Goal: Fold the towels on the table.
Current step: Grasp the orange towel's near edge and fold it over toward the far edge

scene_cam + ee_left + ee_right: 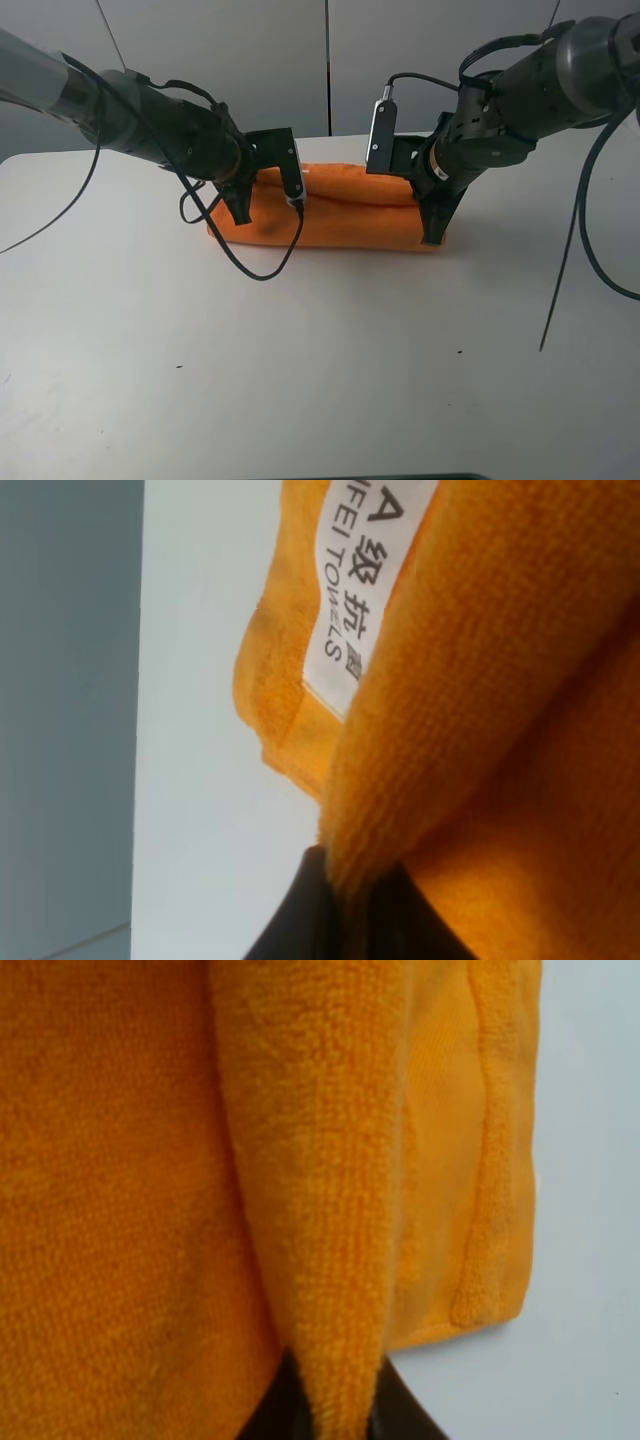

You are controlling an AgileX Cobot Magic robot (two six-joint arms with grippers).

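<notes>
Pinching the towel (pixel 350 215) at opposite ends, the jaws of the left gripper (pixel 243 212) and right gripper (pixel 433 232) likely hold its edge straight for an even fold.

We reach in from both sides, arms sloping down toward middle, wrists bent; our left gripper (pixel 241 208) tips downward, jaws closed tight, pinching fold of towel (pixel 350 215) near its left end; our right gripper (pixel 436 228) tips downward too, jaws closed, pinching fold near right end.
</notes>
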